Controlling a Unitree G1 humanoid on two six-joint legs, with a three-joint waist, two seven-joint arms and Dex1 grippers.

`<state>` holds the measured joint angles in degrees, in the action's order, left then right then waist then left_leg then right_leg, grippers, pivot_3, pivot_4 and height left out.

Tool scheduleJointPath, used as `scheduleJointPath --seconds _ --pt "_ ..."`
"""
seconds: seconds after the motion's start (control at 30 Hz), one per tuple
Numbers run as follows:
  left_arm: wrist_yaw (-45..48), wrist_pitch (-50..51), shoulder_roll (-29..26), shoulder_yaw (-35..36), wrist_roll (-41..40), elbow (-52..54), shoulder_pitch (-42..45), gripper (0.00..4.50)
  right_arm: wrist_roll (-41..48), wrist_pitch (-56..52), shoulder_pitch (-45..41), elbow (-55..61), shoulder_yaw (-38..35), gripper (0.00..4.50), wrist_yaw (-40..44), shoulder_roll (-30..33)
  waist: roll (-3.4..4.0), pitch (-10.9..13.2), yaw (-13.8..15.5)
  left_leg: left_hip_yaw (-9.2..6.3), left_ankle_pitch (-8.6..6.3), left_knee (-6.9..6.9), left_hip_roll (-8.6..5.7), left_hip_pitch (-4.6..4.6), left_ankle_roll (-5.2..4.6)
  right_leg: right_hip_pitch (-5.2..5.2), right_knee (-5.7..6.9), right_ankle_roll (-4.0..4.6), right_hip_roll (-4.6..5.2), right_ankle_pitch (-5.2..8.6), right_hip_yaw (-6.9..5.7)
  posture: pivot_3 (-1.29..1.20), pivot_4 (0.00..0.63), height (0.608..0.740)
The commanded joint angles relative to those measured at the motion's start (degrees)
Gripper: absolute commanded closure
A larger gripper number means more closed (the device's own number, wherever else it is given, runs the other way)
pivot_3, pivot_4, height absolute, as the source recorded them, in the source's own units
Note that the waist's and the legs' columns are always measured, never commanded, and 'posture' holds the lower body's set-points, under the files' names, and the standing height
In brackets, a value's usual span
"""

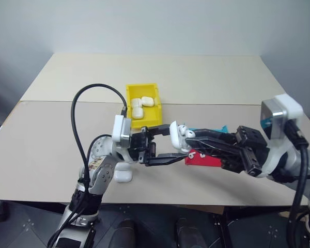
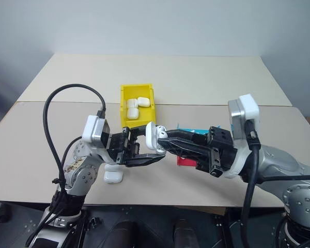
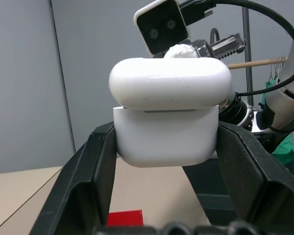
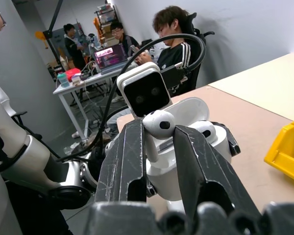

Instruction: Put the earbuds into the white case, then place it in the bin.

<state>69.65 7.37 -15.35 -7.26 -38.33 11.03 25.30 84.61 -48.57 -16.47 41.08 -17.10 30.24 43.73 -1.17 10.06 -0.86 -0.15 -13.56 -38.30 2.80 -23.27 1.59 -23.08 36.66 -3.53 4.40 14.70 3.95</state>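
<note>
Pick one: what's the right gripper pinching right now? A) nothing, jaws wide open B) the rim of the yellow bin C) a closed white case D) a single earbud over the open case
D. In the right wrist view the right gripper pinches an earbud just above the open white case, which the left gripper clamps; the yellow bin sits apart on the table.

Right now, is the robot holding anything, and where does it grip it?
Left gripper clamps the open white case by its lower body's sides; right gripper pinches an earbud by its head.
</note>
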Motion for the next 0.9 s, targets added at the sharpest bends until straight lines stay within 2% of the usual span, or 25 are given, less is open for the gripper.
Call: scheduleJointPath --seconds 0.03,0.9 --pt "0.34 -1.45 0.43 0.46 -0.07 0.82 0.62 1.75 -1.15 2.14 0.95 1.60 -0.06 3.85 1.36 0.89 0.00 0.00 0.01 0.00 0.00 0.00 0.00 0.00 0.00 0.00 0.00 0.00 0.00 0.00 0.00 0.00 0.150 0.740" --pt "0.08 -3.12 2.37 0.87 1.53 -0.99 1.56 1.75 -8.58 6.31 2.90 2.94 2.47 3.85 4.66 1.45 -0.01 0.00 0.02 0.00 0.00 0.00 0.00 0.01 0.00 0.01 0.00 0.00 0.00 0.00 0.00 0.00 0.150 0.740"
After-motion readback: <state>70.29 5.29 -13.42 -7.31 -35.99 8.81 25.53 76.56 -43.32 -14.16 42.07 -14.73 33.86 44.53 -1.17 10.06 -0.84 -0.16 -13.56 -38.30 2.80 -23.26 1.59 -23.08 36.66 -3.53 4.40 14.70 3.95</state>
